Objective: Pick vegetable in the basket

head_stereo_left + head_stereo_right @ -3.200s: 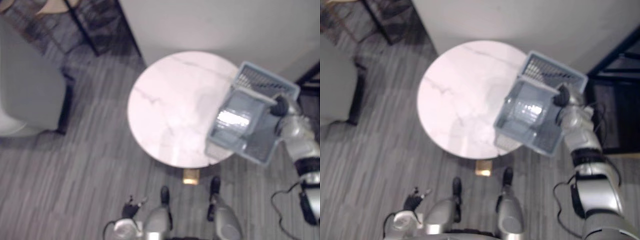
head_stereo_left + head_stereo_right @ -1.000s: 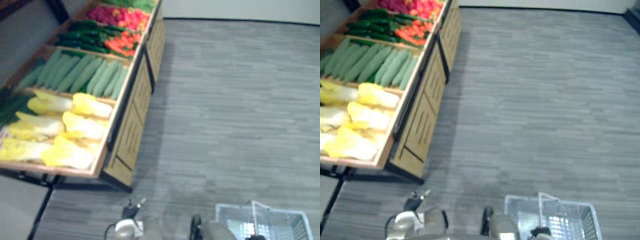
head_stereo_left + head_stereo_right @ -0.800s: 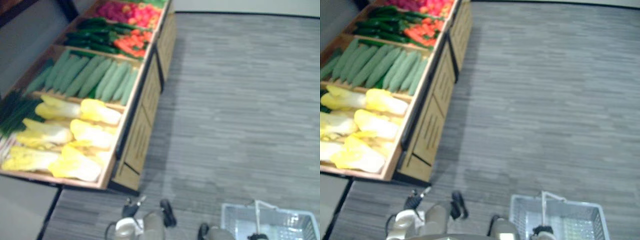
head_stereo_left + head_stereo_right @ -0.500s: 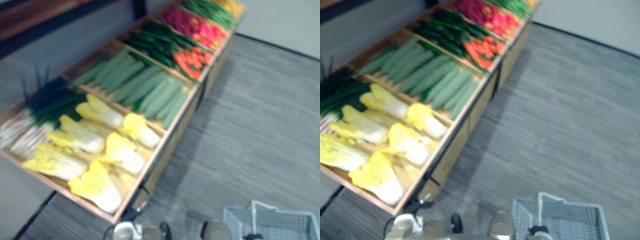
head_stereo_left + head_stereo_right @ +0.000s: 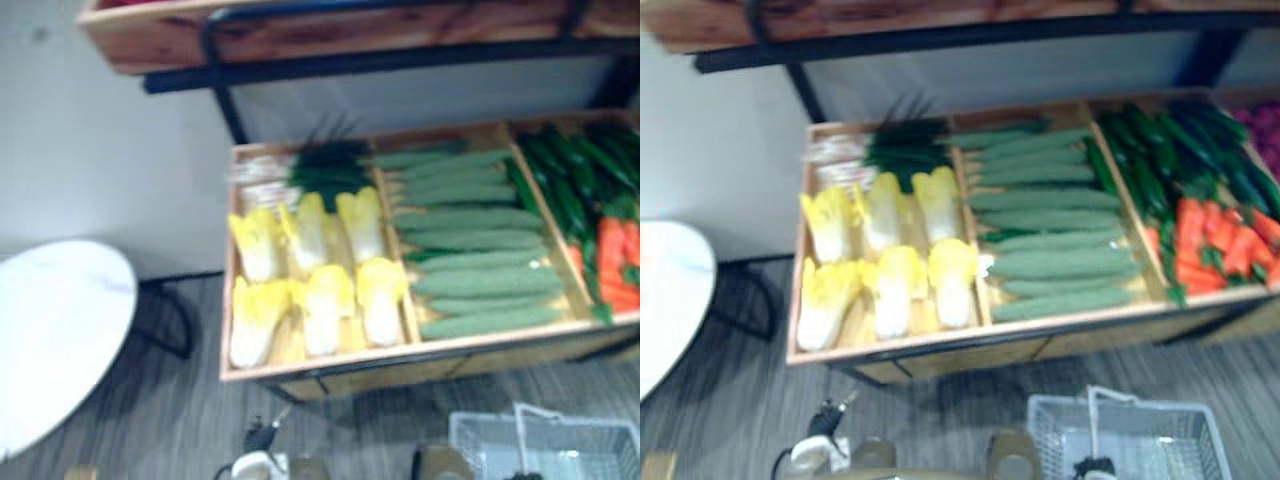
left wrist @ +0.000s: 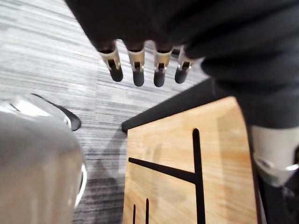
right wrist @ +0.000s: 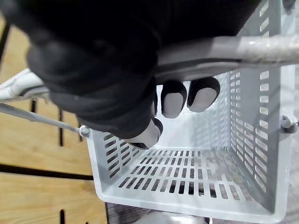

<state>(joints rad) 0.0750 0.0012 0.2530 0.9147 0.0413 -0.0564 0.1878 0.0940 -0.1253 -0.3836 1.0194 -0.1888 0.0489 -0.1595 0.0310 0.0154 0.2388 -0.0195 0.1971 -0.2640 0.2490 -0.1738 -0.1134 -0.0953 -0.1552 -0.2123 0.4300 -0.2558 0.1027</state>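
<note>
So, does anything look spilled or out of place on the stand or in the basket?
Nothing stands out. Cabbages, cucumbers and carrots lie neatly grouped in the stand; the empty basket hangs from the right hand, curled round its handle.

Our two head eyes look down, sharing vegetable shelf (image 5: 330,366) and basket (image 5: 1150,404). Wrist cameras sit close behind their fingers (image 6: 138,65), facing outward past them.
</note>
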